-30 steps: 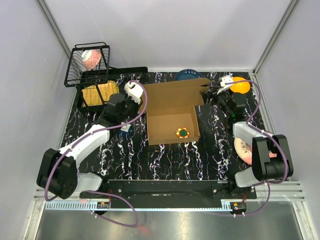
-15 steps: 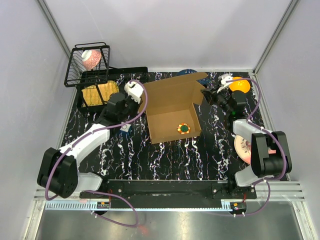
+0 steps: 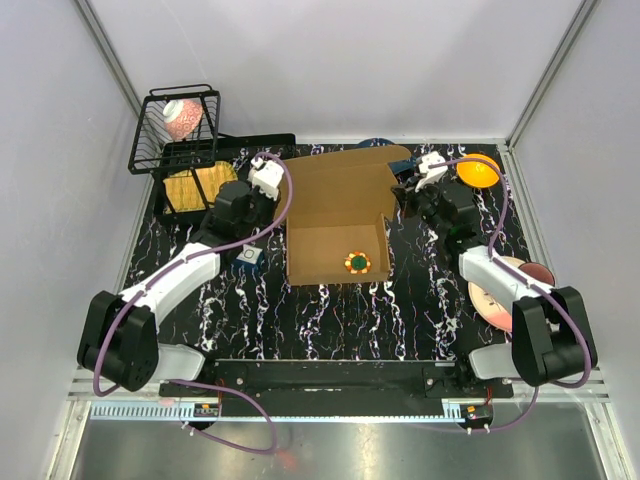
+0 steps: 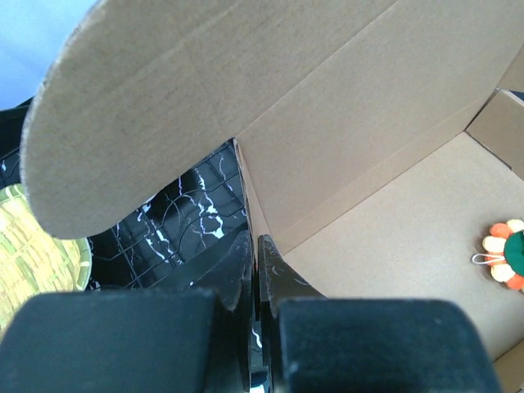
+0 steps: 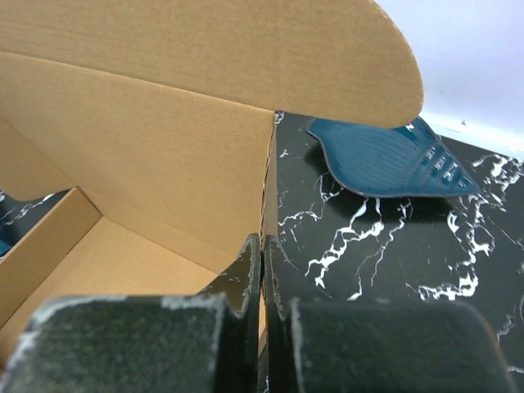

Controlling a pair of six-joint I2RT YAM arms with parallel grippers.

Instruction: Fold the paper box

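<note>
The paper box (image 3: 335,215) is brown cardboard, standing open in the middle of the table with its rounded lid flap raised at the back. A small orange and green flower piece (image 3: 356,263) lies on its floor and also shows in the left wrist view as the flower piece (image 4: 508,258). My left gripper (image 3: 284,203) is shut on the box's left side wall. In the left wrist view that wall's edge runs down between the closed fingers of the left gripper (image 4: 255,246). My right gripper (image 3: 401,190) is shut on the right side wall, whose edge enters the right gripper (image 5: 264,246).
A black wire basket (image 3: 175,125) stands at the back left, a yellow woven mat (image 3: 190,185) beside it. A blue dish (image 5: 385,160) lies behind the box's right corner. An orange ball (image 3: 478,170), a pale plate (image 3: 495,295) and a small blue cube (image 3: 250,257) also sit on the table.
My right gripper has closed on the box's right wall. The box has shifted left and squared up, and its lid flap has lifted. The left gripper stayed shut on the left wall.
</note>
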